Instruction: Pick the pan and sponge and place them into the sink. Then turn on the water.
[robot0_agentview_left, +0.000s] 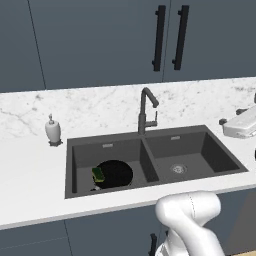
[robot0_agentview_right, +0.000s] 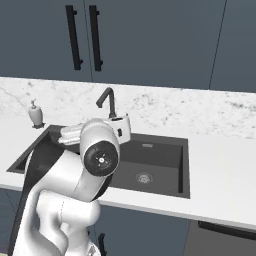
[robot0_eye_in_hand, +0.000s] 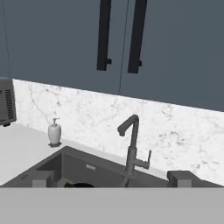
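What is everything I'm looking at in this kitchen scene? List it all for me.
pan: one, black, in the left basin.
sponge: one, green and yellow, on the pan's left edge.
sink: one, dark grey, two basins, set in the counter.
faucet: one, dark, behind the divider, no water running.
soap dispenser: one, white, left of the sink.
cabinet handles: two, black, above the faucet.
counter: one, plain white.
end effector: one, fingertips grey, open, facing the faucet.

The arm (robot0_agentview_right: 75, 175) is glossy white, built of fat rounded segments, with a dark round joint cap (robot0_agentview_right: 101, 157) ringed in black. Two small dark grey finger tips (robot0_eye_in_hand: 39, 178) are square-ended.
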